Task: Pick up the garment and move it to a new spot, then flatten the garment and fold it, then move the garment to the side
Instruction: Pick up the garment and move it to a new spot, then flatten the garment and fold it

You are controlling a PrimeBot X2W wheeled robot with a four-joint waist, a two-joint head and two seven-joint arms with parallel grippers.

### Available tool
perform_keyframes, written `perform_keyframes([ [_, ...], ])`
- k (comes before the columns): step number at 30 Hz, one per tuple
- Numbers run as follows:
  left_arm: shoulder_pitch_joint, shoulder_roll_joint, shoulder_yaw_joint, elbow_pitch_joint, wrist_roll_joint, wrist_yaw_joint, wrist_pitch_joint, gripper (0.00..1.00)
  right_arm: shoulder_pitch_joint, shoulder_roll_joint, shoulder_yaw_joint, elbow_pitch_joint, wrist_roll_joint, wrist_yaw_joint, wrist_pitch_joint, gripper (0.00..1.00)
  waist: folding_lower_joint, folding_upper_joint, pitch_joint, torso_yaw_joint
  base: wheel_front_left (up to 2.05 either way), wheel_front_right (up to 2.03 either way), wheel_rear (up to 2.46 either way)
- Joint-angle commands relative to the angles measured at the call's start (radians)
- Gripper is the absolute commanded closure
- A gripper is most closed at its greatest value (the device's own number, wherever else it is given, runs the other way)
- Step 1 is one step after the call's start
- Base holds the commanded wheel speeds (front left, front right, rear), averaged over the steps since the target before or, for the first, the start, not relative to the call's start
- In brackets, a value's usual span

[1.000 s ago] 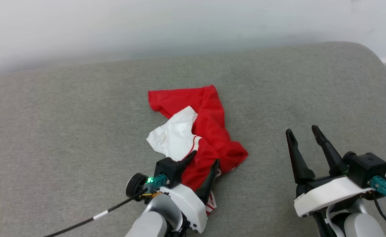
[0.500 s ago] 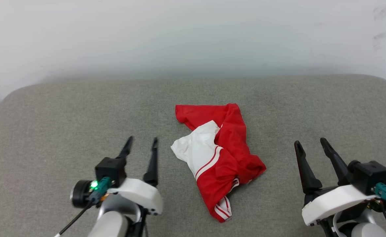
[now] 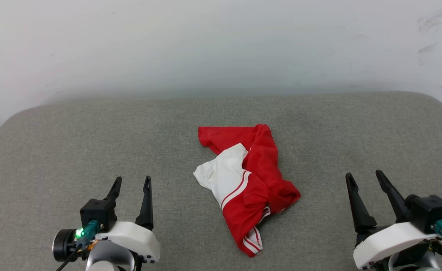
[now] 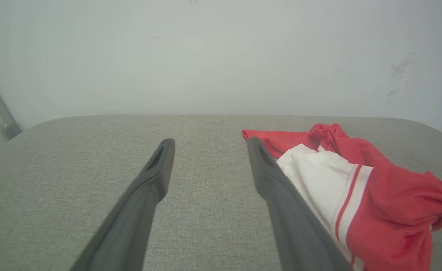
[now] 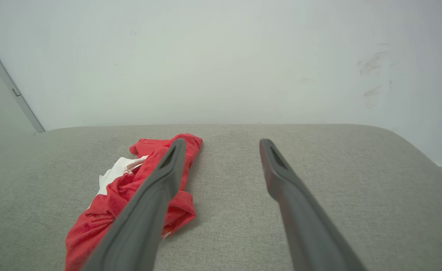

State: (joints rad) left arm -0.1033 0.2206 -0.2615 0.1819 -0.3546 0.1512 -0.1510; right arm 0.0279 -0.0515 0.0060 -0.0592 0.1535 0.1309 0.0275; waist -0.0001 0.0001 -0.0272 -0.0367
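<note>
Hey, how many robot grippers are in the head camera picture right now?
2. The left gripper sits lower left, the right gripper lower right, both open over the grey cushion, with the crumpled garment lying between them, untouched. None seems hidden.

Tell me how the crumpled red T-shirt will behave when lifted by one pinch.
The garment lies in soft folds and bunches, so it will probably hang limp and unfurl. The fabric looks thin, so it is likely light. On the textured grey cushion, a push would probably wrinkle it more than slide it.
</note>
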Motion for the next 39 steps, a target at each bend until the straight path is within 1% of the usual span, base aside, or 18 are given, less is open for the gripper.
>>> perform_keyframes([
  [1, 0.016, 0.005, -0.004, -0.008, 0.003, 0.006, 0.006, 0.0, 0.014, 0.002, -0.002, -0.009, -0.002, 0.0, 0.003, 0.0, 0.0001, -0.0001, 0.0, -0.001, 0.0, 0.0, 0.0],
  [8, 0.003, 0.008, -0.012, -0.033, 0.006, 0.016, 0.022, 0.0, 0.004, 0.002, 0.002, -0.02, 0.001, 0.0, 0.005, 0.0, 0.0001, -0.0001, 0.004, 0.001, 0.0, 0.0, 0.0],
  [10, -0.028, 0.007, -0.013, -0.039, 0.016, 0.025, 0.028, 0.0, 0.0, 0.002, 0.0, -0.022, 0.004, 0.0, 0.005, 0.0, 0.0001, -0.0001, 0.01, 0.005, 0.0, 0.0, 0.0],
  [13, -0.098, -0.005, -0.037, -0.04, 0.026, 0.014, 0.064, 0.0, -0.009, 0.002, 0.002, -0.024, 0.007, 0.0, 0.007, 0.0, 0.0001, -0.0001, 0.028, 0.01, 0.0, 0.0, 0.0],
  [16, -0.2, -0.021, -0.072, -0.025, 0.026, -0.018, 0.12, 0.0, -0.03, 0.002, 0.013, -0.028, 0.007, 0.0, 0.008, 0.0, 0.0001, -0.0001, 0.059, 0.005, 0.0, 0.0, 0.0],
  [19, -0.308, -0.04, -0.113, 0.017, 0.012, -0.068, 0.202, 0.0, -0.046, 0.002, 0.02, -0.027, 0.009, 0.0, 0.007, 0.0, 0.0001, -0.0001, 0.095, -0.009, 0.0, 0.0, 0.0],
  [24, -0.442, -0.059, -0.167, 0.137, -0.024, -0.15, 0.366, 0.0, -0.071, 0.002, 0.027, -0.018, 0.017, 0.0, 0.0, 0.0, 0.0001, -0.0001, 0.149, -0.046, 0.0, 0.0, 0.0],
  [26, -0.471, -0.059, -0.186, 0.194, -0.034, -0.175, 0.437, 0.0, -0.077, 0.002, 0.025, -0.014, 0.02, 0.0, -0.003, 0.0, 0.0001, -0.0001, 0.167, -0.062, 0.0, 0.0, 0.0],
  [27, -0.471, -0.059, -0.186, 0.194, -0.034, -0.175, 0.437, 0.0, -0.077, 0.002, 0.025, -0.014, 0.02, 0.0, -0.003, 0.0, 0.0001, -0.0001, 0.167, -0.062, 0.0, 0.0, 0.0],
  [33, -0.504, -0.054, -0.234, 0.323, -0.066, -0.225, 0.593, 0.0, -0.094, 0.002, 0.031, 0.01, 0.039, 0.0, -0.019, 0.0, 0.0001, -0.0001, 0.207, -0.096, 0.0, 0.0, 0.0],
  [35, -0.497, -0.055, -0.251, 0.349, -0.077, -0.239, 0.629, 0.0, -0.097, 0.002, 0.033, 0.019, 0.042, 0.0, -0.024, 0.0, 0.0001, -0.0001, 0.213, -0.102, 0.0, 0.0, 0.0],
  [39, -0.477, -0.05, -0.294, 0.396, -0.092, -0.257, 0.71, 0.0, -0.105, 0.002, 0.034, 0.034, 0.051, 0.0, -0.033, 0.0, 0.0001, -0.0001, 0.218, -0.106, 0.0, 0.0, 0.0],
])
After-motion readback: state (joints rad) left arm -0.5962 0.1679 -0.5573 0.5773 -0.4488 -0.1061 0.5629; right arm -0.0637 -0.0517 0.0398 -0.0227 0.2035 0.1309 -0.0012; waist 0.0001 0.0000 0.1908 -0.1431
